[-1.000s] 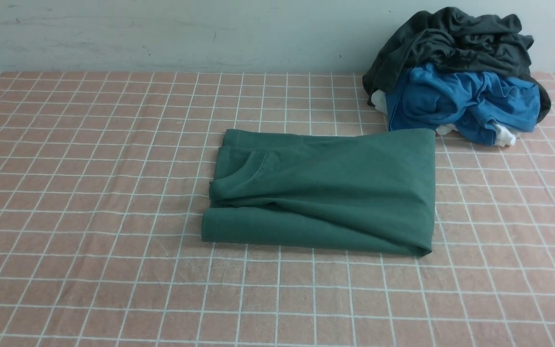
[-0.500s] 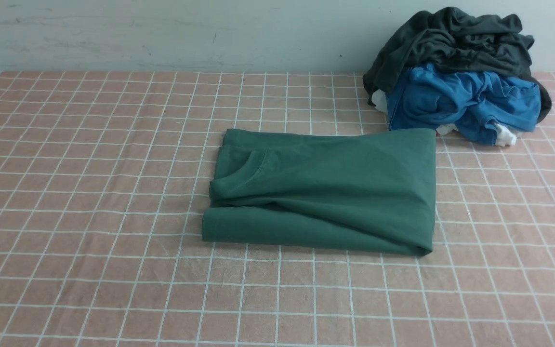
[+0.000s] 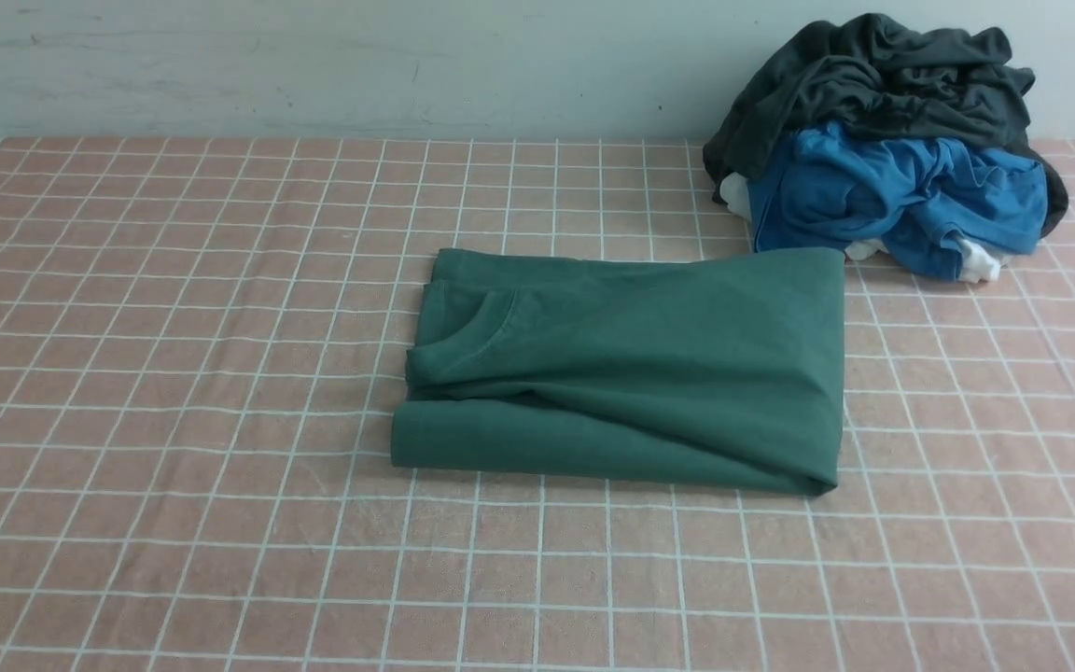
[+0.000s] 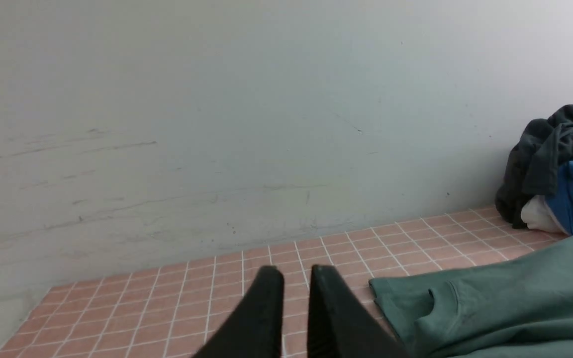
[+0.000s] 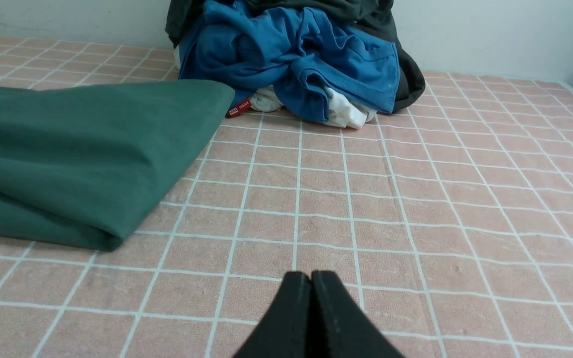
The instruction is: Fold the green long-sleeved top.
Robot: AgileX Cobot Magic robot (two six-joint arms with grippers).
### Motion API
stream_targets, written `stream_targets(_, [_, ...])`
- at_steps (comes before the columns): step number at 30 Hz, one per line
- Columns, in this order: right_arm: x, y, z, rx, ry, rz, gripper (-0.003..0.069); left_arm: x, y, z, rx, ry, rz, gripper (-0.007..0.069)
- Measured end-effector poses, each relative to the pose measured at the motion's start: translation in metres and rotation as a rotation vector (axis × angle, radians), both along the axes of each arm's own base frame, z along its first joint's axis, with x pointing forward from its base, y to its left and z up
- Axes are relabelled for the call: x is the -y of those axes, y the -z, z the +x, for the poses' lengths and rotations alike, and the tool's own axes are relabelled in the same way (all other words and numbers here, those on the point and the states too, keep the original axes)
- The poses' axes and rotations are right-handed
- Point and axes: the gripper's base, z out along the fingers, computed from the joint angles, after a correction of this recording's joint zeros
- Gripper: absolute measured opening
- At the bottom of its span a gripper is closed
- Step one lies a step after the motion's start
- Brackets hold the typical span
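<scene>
Pale wall (image 3: 314, 65) at the back, plain and bare. Pink cloth (image 3: 174, 327) with white squares over the whole table.

Next in size, green top (image 3: 649, 373): lying flat in the middle of the cloth, folded into a tidy block, neck hole on the left side, smooth fold on the right. Far right corner just touching the pile of clothes. No sleeves sticking out. Same shape and same spot as a moment ago.

Pile at the back right: dark grey shirt (image 3: 873, 75) on top, blue shirt (image 3: 892, 187) under it, a bit of white at the bottom. Not part of the job.

Smallest, the two grippers. Left gripper (image 4: 294, 278): open only a crack, nothing in it, up off the cloth, close to the neck end of the top. Right gripper (image 5: 311, 283): shut tight, empty, low over bare cloth, apart from the folded edge.

New just now: no more dark bit of arm at the left edge of the front view. Both arms pulled back, nothing touching the top. Looks like folding all done.
</scene>
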Motion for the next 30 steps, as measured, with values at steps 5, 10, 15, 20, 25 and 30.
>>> stream_targets(5, [0.0,0.0,0.0,-0.001,0.0,0.0,-0.0013,0.001,0.036,0.006,-0.11,0.007,-0.008,0.0069])
stream_targets(10, [0.0,0.0,0.0,-0.001,0.0,0.0,-0.0013,-0.001,0.041,0.007,-0.129,-0.042,0.043,0.0069])
stream_targets(15, [0.0,0.0,0.0,-0.001,0.0,0.0,-0.0013,-0.003,0.049,0.007,-0.213,-0.075,0.046,0.0069])
stream_targets(20, [0.0,0.0,0.0,-0.001,0.0,-0.001,-0.0013,-0.003,0.067,0.004,-0.433,-0.069,0.014,0.0069])
stream_targets(25, [0.0,0.0,0.0,-0.001,0.0,-0.001,-0.0013,-0.003,0.068,0.003,-0.447,-0.067,0.003,0.0069])
stream_targets(30, [0.0,0.0,0.0,-0.001,0.0,-0.001,-0.0013,-0.003,0.067,0.003,-0.442,-0.066,-0.002,0.0069])
